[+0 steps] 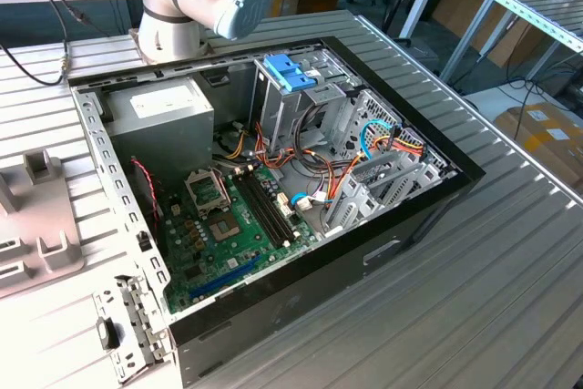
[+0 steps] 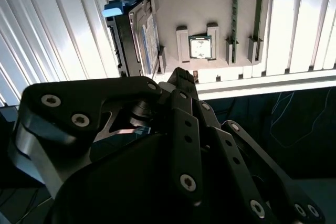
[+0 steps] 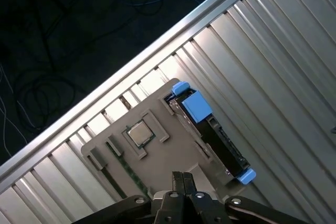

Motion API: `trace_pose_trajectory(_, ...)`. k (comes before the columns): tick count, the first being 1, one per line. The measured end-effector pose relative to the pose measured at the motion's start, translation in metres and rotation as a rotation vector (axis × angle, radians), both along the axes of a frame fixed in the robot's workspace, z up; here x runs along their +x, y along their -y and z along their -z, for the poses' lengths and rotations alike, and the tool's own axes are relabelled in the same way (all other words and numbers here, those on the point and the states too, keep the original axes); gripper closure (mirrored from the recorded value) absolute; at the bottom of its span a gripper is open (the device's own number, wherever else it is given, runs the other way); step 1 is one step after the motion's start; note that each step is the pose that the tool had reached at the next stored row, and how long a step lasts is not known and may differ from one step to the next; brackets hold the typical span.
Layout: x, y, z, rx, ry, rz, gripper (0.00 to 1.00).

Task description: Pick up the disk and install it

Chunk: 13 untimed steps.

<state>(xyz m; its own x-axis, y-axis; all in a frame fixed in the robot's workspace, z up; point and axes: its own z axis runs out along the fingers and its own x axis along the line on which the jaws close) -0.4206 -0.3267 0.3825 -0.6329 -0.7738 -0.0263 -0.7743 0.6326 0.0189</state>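
Disk (image 3: 223, 142), a flat dark rectangular hard drive with bright blue rails, stands on edge in a pale grey plastic fixture plate (image 3: 157, 153). It lies just beside the black gripper (image 3: 182, 176), whose fingers are pressed together on nothing. The disk's long axis roughly follows the ribs of the silver aluminium table (image 3: 273, 51), with the broad blue tab toward the table edge. Dark floor (image 3: 52, 51) lies beyond.

My gripper (image 3: 181, 182), jaws together, hangs over grey fixture (image 3: 157, 124). On edge in slot at fixture's side: disk (image 3: 220, 140). Outer flank of disk: bare ribbed table (image 3: 273, 66), free room. Inner flank: fixture ribs close against it, chip (image 3: 139, 134) in socket just beyond. Past table edge, dark floor (image 3: 52, 35) with cables (image 3: 31, 93).
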Motion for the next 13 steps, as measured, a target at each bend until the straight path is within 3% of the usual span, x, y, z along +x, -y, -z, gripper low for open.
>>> trace_pose_trajectory(13, 0.0, 0.0, 0.0, 0.0, 0.0, -0.068, 0.89)
